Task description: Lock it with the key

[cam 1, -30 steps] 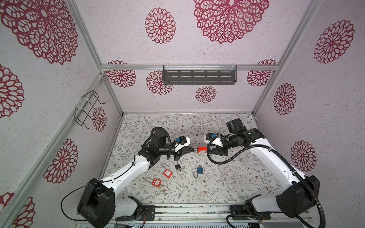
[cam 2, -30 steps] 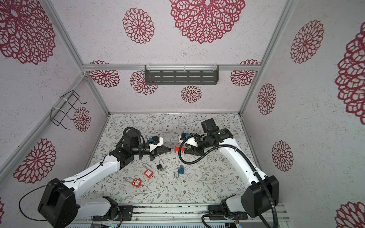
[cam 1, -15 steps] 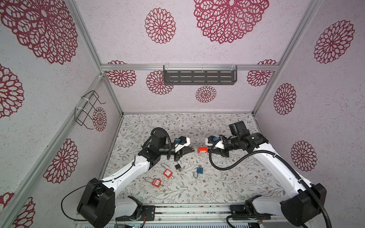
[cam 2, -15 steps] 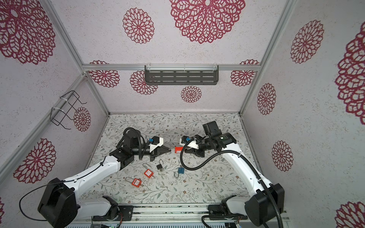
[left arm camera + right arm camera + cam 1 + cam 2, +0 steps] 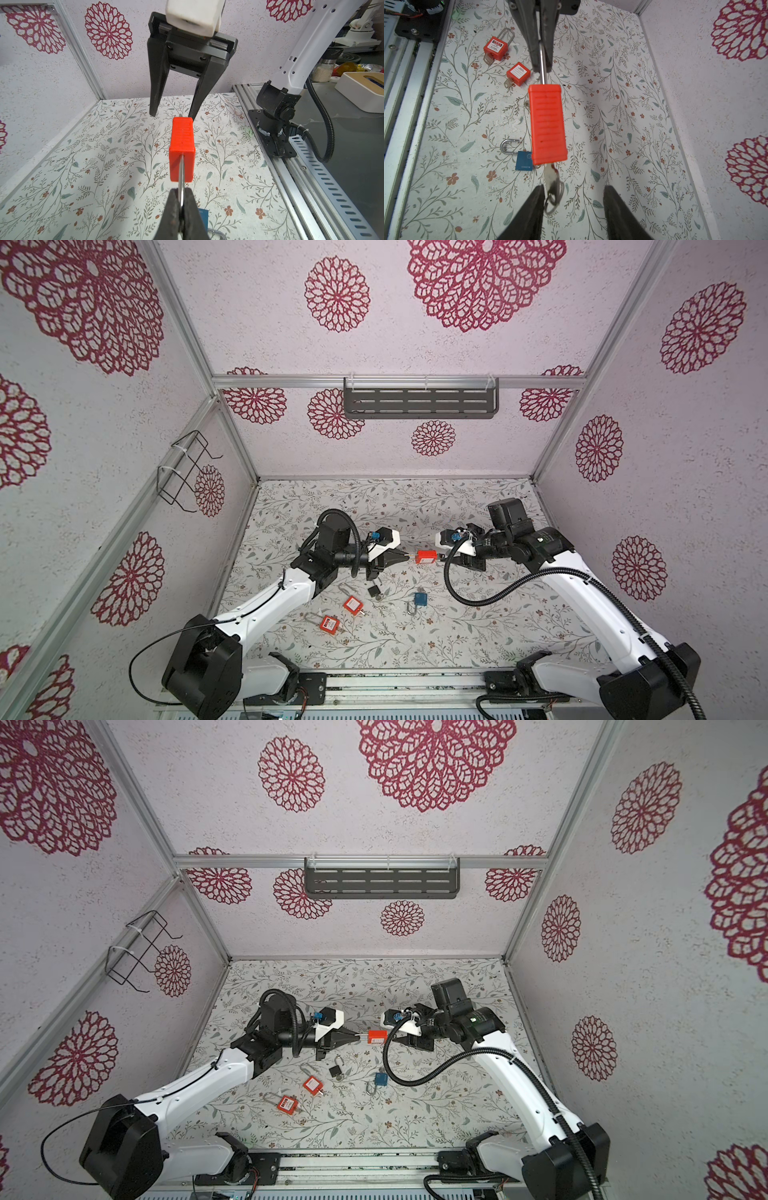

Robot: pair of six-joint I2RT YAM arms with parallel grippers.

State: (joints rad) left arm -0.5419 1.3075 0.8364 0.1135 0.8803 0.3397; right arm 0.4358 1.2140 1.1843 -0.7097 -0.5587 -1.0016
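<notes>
A red padlock (image 5: pixel 427 558) (image 5: pixel 377 1037) hangs in the air between my two grippers. My left gripper (image 5: pixel 181 193) (image 5: pixel 405 558) is shut on its steel shackle (image 5: pixel 181 176). A key (image 5: pixel 551 174) sticks out of the padlock's (image 5: pixel 547 124) far end, and its wire ring (image 5: pixel 555 195) dangles against one finger of my right gripper (image 5: pixel 574 191) (image 5: pixel 444 560). That gripper is open, its jaws standing wide on either side of the key without clamping it.
Two red padlocks (image 5: pixel 352 605) (image 5: pixel 328 623), a black one (image 5: pixel 374 591) and a blue one (image 5: pixel 419 599) lie on the floral floor below. A grey shelf (image 5: pixel 419 402) hangs on the back wall and a wire basket (image 5: pixel 187 472) on the left wall.
My right wrist has turned and that arm has shifted slightly to the right, and its jaws now stand apart around the key. The left gripper and the red padlock have stayed still.
</notes>
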